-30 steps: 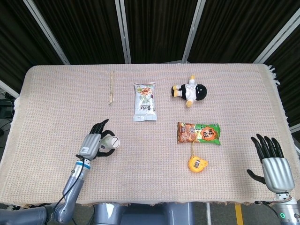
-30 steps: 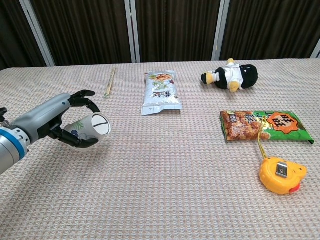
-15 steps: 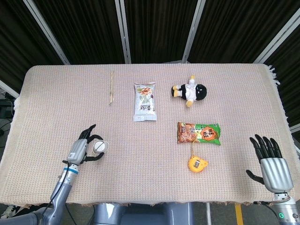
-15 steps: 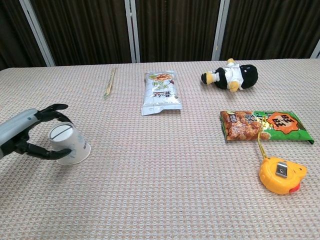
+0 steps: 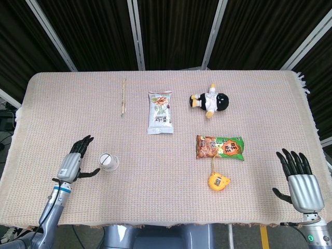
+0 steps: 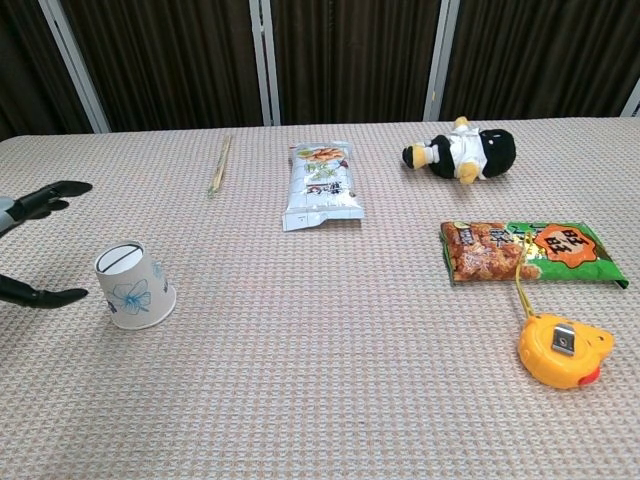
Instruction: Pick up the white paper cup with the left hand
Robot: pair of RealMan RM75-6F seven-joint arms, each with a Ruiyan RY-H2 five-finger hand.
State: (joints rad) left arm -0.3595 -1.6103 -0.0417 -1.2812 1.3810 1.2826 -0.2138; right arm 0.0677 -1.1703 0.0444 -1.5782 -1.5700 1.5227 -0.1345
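Note:
The white paper cup [image 5: 109,162] [image 6: 133,289] with a blue flower print stands upside down on the cloth at the front left. My left hand [image 5: 72,165] [image 6: 35,240] is open just to the left of it, fingers spread, a small gap between them and the cup. In the chest view only its fingertips show at the left edge. My right hand [image 5: 302,179] is open near the table's front right corner, holding nothing, and only the head view shows it.
A pair of chopsticks [image 5: 123,96] lies at the back left. A white snack bag [image 5: 160,112], a plush penguin [image 5: 210,101], a green-orange snack bag [image 5: 220,147] and a yellow tape measure [image 5: 219,181] lie in the middle and right. The table's front edge is close to both hands.
My left hand set the cup down upside down on the cloth, let go and drew back to the left. The right hand stayed put.

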